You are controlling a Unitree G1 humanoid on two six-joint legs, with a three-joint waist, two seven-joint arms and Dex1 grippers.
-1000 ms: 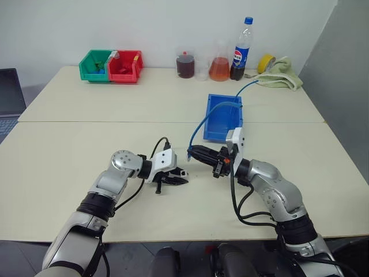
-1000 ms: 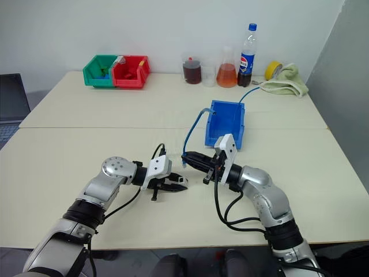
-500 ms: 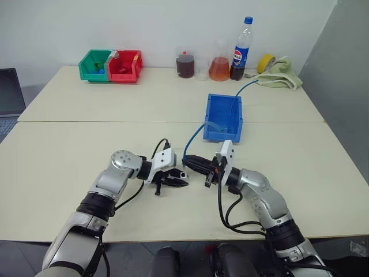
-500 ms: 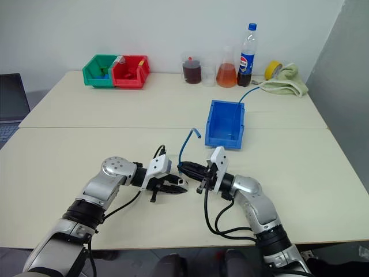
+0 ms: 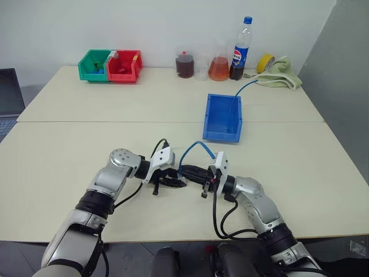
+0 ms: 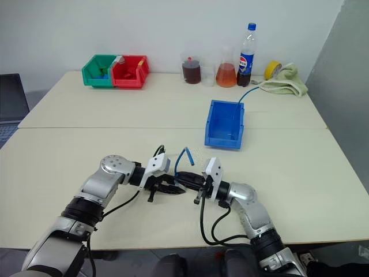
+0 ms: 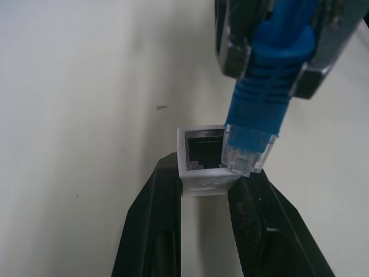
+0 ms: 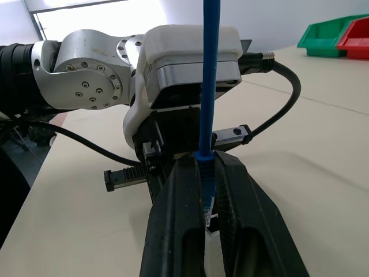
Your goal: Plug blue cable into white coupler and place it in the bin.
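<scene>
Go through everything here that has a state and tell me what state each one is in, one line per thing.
white coupler: clamped in the left pincer, socket open, no plug inside yet
blue cable: plug end held by the right pincer, tip at the coupler's rim, not inserted; the rest arcs up to a loose end
blue bin: upright
cola bottle: upright, capped

Bright, even indoor light from above. Soft shadows under arms on table. Head views sharp. Left wrist view: close fingers blurred. Right wrist view: background window glare.
</scene>
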